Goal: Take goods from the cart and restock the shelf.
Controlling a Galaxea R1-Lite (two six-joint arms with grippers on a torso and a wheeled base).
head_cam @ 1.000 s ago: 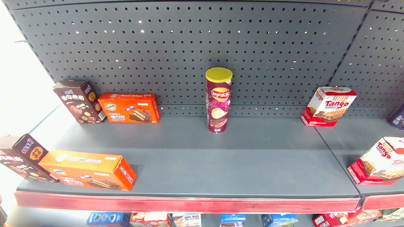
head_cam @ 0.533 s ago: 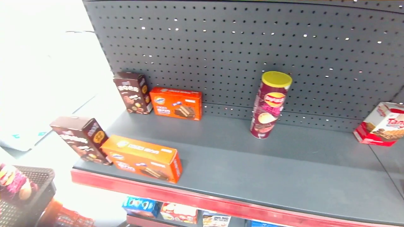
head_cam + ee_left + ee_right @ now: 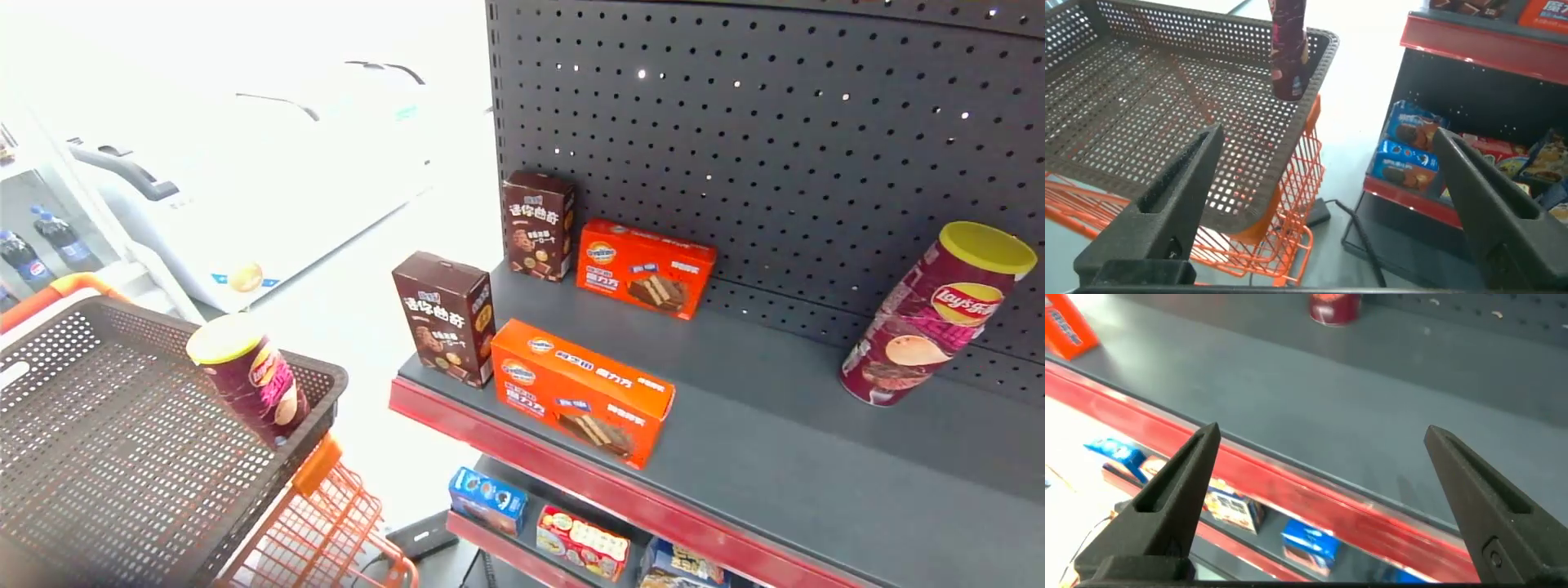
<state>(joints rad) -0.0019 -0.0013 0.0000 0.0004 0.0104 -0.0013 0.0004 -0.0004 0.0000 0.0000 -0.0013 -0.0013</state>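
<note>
Standing upright in a corner of the dark mesh cart basket (image 3: 98,457), a maroon chip can (image 3: 245,380) with a yellow lid is seen, a chip pictured on its label. A matching can (image 3: 931,318) is set on the grey shelf (image 3: 775,457) by the pegboard, well apart from two orange boxes (image 3: 580,392) and two brown boxes (image 3: 445,314). The left gripper (image 3: 1327,139) is held spread wide above the basket. The right gripper (image 3: 1323,434) is likewise held apart over the shelf's red edge.

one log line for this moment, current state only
left claw: open, near basket | right claw: open, by shelf | chip can: upright in basket corner, not yet grasped
</note>
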